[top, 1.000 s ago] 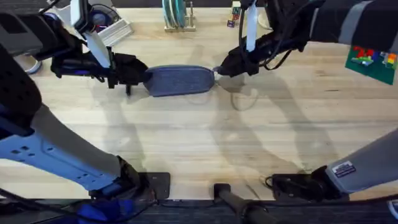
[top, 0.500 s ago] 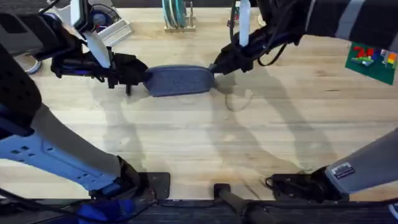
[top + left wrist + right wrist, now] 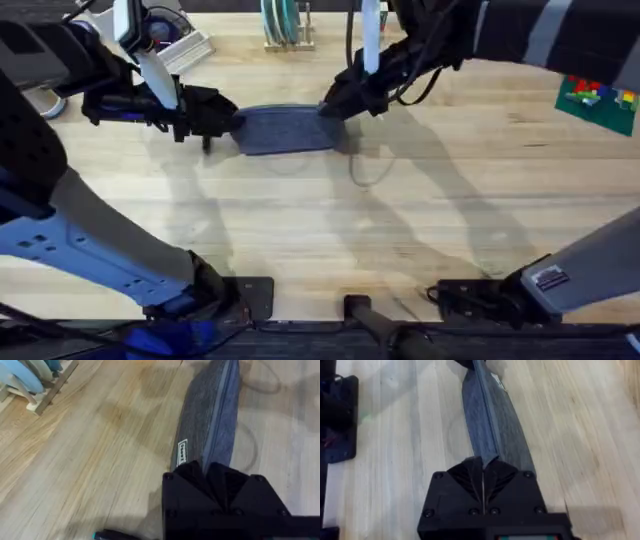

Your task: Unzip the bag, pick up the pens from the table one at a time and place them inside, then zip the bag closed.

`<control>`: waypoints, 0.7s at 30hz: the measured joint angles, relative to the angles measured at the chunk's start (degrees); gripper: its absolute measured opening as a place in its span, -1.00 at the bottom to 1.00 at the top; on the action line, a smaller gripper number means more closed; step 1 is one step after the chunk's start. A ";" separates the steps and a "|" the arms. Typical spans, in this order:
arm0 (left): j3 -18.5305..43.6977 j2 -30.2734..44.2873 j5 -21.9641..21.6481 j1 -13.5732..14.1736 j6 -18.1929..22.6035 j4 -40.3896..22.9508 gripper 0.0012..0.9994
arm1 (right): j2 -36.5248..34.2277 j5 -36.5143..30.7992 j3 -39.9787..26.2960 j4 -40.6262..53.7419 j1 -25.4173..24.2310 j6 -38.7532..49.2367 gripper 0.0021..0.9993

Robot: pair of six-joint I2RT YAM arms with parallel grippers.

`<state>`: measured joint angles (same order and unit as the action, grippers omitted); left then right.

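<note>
The grey-blue bag point(image 3: 285, 130) lies lengthwise on the table point(image 3: 330, 220) between both arms. My left gripper point(image 3: 232, 122) is shut on the bag's left end; the left wrist view shows its black fingers point(image 3: 195, 472) pinching the fabric of the bag point(image 3: 210, 415) beside a small white label. My right gripper point(image 3: 328, 108) is shut on the zipper line near the right end, and the bag point(image 3: 490, 415) runs away from its fingers point(image 3: 472, 467). A dark pen with a teal tip point(image 3: 107, 535) lies on the table just beside the left gripper.
A wooden rack of blue plates point(image 3: 283, 25) stands at the back centre. A black stapler-like object point(image 3: 337, 415) sits at the table's front edge. A green block plate point(image 3: 598, 98) lies at the right. Bare wood spreads across the front half.
My right gripper has slid leftward along the top of the bag, from its right tip to a short way over it. The left gripper and the bag's left end stay put.
</note>
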<state>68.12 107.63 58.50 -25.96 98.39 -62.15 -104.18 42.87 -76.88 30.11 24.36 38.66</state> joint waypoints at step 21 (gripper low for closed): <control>0.00 0.00 -0.05 -0.26 0.00 0.36 -0.92 | -0.02 -1.80 0.00 -15.42 6.26 -13.49 -0.95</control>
<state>68.12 107.63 58.45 -26.22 98.39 -61.79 -104.20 41.07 -76.88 14.69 30.62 25.17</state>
